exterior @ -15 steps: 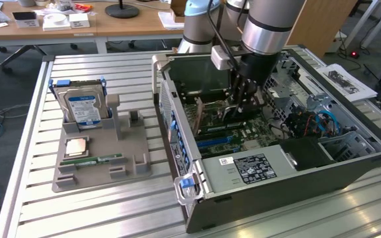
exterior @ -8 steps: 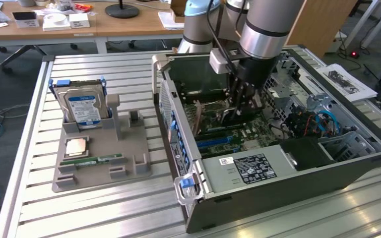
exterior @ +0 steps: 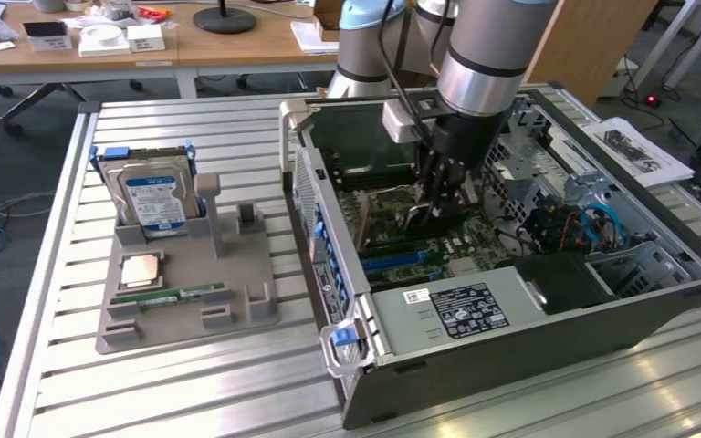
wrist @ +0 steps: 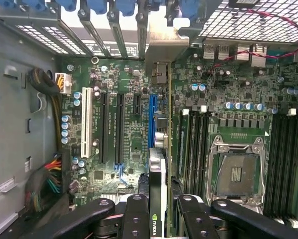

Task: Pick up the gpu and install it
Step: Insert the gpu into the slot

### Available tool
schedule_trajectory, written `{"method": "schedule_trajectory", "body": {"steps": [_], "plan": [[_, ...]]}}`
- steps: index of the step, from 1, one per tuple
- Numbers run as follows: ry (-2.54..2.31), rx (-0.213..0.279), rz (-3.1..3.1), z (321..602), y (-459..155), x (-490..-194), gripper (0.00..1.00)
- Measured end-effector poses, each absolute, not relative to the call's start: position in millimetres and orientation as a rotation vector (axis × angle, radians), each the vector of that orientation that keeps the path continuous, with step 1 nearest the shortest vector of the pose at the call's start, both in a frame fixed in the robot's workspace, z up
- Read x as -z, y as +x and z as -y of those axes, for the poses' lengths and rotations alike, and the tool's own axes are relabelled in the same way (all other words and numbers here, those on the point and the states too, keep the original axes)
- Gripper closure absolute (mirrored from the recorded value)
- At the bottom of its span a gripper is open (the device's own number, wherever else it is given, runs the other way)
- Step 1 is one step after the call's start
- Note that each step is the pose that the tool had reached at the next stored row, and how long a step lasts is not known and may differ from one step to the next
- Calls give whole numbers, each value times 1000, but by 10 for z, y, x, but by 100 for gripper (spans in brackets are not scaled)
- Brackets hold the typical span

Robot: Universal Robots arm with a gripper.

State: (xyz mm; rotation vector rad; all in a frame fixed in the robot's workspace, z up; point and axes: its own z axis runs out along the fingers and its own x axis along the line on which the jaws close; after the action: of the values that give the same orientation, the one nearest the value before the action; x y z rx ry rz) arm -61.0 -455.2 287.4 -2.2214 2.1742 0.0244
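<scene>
Arm: a grey and silver robot arm reaches down from above into the open dark-grey computer case (exterior: pixel 546 351), which lies on its side on the slatted metal worktop (exterior: pixel 143 392).
End effector: the black end effector (wrist: pixel 157 211) is deep inside the case, its fingers (wrist: pixel 134 214) pressed in from both sides and pinching the gpu (wrist: pixel 157 174).
Task's thing: the gpu is a thin, flat, dark card with a silvery metal bracket at its far end. It stands on edge between the fingers, just over the green motherboard (wrist: pixel 129 139).
Alignment: the card runs lengthwise beside the long blue slot (wrist: pixel 152 117); whether its lower edge sits in a slot cannot be told.
Board neighbours: a square silver processor socket (wrist: pixel 237 172) lies on the other side of the card from the white slot (wrist: pixel 85 124).
Holder: a grey moulded tray (exterior: pixel 247 274) sits on the worktop at the exterior view's left, well apart from the case.
On the holder: a silver hard drive with a blue label (exterior: pixel 156 196) stands upright, and a small green memory stick (exterior: pixel 186 295) lies flat near it.
</scene>
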Motion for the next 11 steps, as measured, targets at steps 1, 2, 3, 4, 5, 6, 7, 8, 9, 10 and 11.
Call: {"method": "schedule_trajectory", "body": {"steps": [1, 2, 3, 4, 5, 6, 7, 8, 9, 10, 11], "plan": [[-2221, -24, -2174, 4552, -612, -2865, 73], [-2221, -24, -2174, 4551, -613, -2855, 73], [-2221, -24, -2174, 4552, -615, -2845, 73], [-2221, -24, -2174, 4552, -616, -2836, 73], [-2221, -24, -2174, 4552, -618, -2827, 73], [-2221, -24, -2174, 4552, -619, -2818, 73], [-2221, -25, -2174, 4551, -620, -2809, 73], [-2221, -24, -2174, 4551, -621, -2799, 73], [-2221, -24, -2174, 4552, -623, -2790, 73], [-2221, -24, -2174, 4551, -624, -2782, 73], [-2222, -24, -2174, 4552, -625, -2774, 73]]}}
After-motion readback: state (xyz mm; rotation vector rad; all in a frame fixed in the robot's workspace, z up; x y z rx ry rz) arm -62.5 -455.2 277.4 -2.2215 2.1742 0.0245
